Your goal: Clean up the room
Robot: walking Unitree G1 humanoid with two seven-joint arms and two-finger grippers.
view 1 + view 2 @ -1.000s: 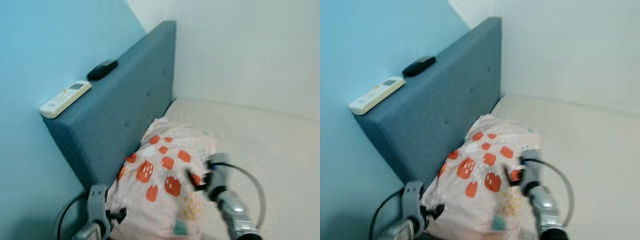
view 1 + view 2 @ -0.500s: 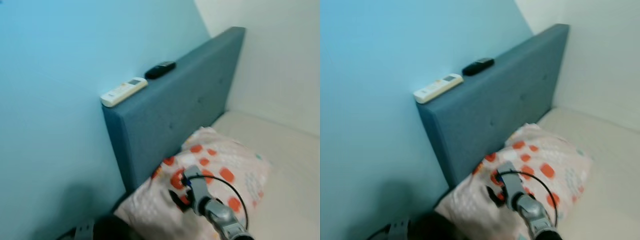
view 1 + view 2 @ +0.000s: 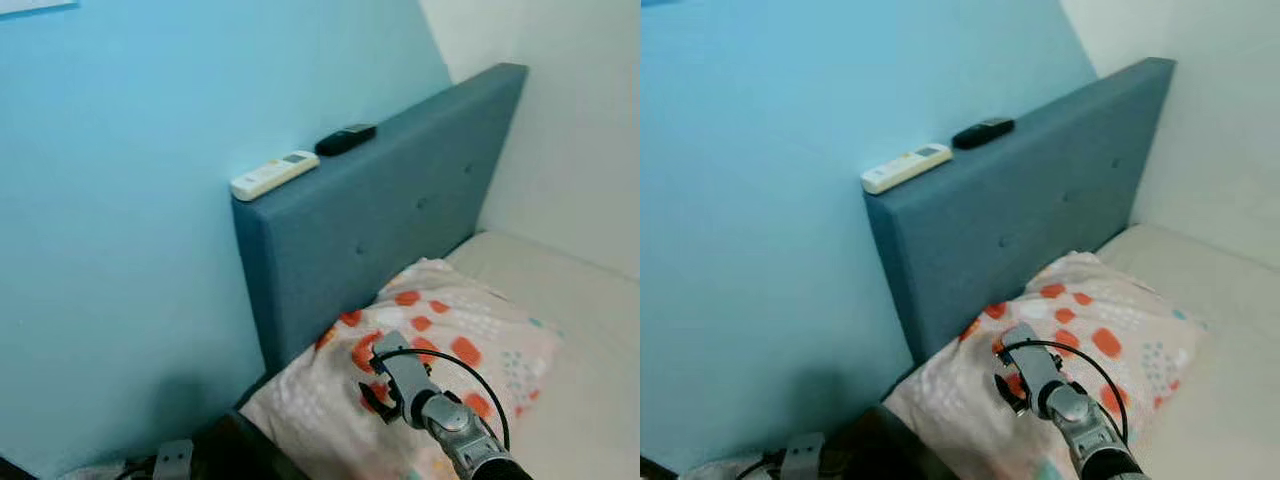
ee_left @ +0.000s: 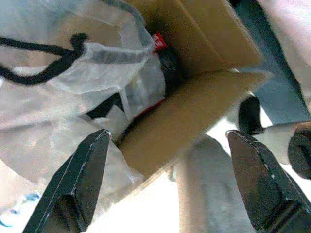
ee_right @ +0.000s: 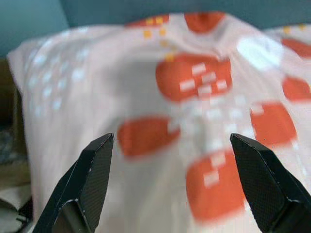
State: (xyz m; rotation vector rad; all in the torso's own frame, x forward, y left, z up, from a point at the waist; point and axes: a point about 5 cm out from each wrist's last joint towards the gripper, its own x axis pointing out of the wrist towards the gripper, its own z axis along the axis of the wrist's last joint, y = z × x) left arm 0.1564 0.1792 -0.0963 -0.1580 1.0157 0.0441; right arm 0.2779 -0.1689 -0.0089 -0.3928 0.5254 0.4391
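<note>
A pale pillow (image 3: 450, 350) with orange patches lies on the bed against the blue headboard (image 3: 400, 205). My right gripper (image 3: 378, 398) hovers just over the pillow's near end, and in the right wrist view the right gripper (image 5: 171, 141) is open with the patterned cloth close beneath it. My left arm (image 3: 172, 462) hangs low at the lower left. In the left wrist view the left gripper (image 4: 167, 138) is open above a cardboard box (image 4: 194, 111) holding a clear plastic bag (image 4: 73, 82) and a dark bottle (image 4: 163, 63) with a red cap.
A white remote (image 3: 275, 175) and a black remote (image 3: 346, 139) rest on top of the headboard. A light blue wall (image 3: 120, 220) stands behind it. Beige mattress (image 3: 590, 320) stretches to the right, with a white wall (image 3: 580, 130) beyond.
The camera has swung, so the headboard and pillow now sit further right. My left arm has dropped low to the left. The right gripper stays over the pillow.
</note>
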